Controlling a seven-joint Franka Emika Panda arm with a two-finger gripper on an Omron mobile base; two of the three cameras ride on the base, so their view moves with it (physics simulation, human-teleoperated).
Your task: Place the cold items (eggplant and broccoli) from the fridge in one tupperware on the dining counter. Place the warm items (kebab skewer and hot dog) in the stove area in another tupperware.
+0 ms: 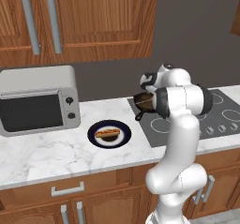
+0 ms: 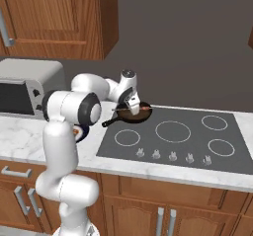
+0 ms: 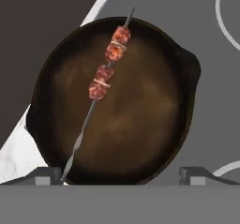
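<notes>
Hand (image 3: 120, 175) spread wide, hovering over kebab skewer (image 3: 107, 70) — lying in pan (image 3: 140, 124).

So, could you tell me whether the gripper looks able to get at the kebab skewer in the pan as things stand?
Probably yes. The gripper hangs open right above the pan, and the kebab skewer lies uncovered across it with nothing between. The skewer sits off toward one fingertip, so some centring may be needed.

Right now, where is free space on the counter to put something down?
Bare marble lies in front of the toaster oven, left of the hot dog plate. The cooktop burners right of the pan are free. Around the pan it is crowded: the open gripper hovers over the kebab skewer.
</notes>
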